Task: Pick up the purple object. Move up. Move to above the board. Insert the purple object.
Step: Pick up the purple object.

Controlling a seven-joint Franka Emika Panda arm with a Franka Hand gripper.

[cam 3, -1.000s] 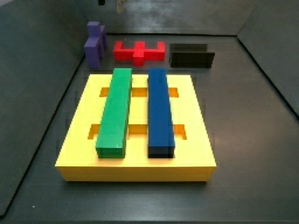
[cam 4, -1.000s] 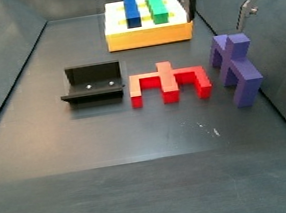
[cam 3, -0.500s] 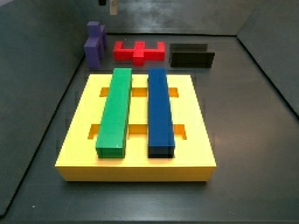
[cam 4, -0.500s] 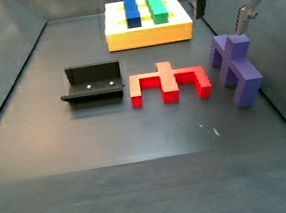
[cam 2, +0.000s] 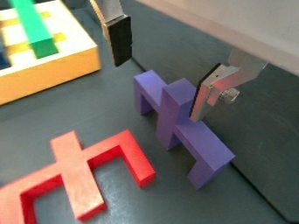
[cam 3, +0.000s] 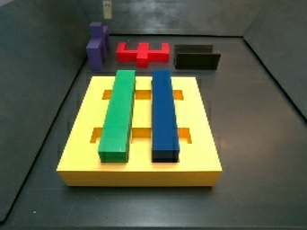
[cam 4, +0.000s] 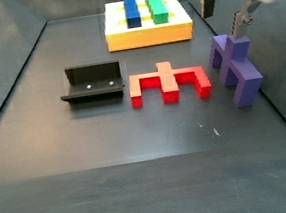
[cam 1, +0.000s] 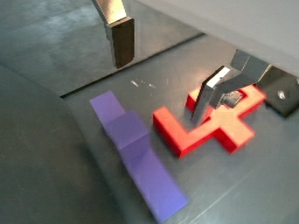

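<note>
The purple object point(cam 4: 234, 67) lies on the dark floor by the side wall, and it also shows in a side view point(cam 3: 96, 47) and in both wrist views point(cam 1: 135, 156) point(cam 2: 176, 122). My gripper point(cam 4: 223, 18) hangs open and empty just above it. In a wrist view the gripper point(cam 2: 163, 74) has one finger point(cam 2: 117, 39) on each side of the purple stem, not touching. In a side view only the gripper's tip point(cam 3: 106, 8) shows. The yellow board point(cam 3: 202, 135) carries a green bar point(cam 3: 117, 112) and a blue bar point(cam 3: 164, 112) and lies apart from the purple object.
A red notched block point(cam 4: 170, 82) lies next to the purple object, also seen in both wrist views point(cam 1: 212, 129) point(cam 2: 82, 171). The black fixture point(cam 4: 91, 84) stands beyond it. The grey side wall runs close behind the purple object.
My gripper has moved across and down until it stands over the purple object, still open. The blocks and the board have not moved.
</note>
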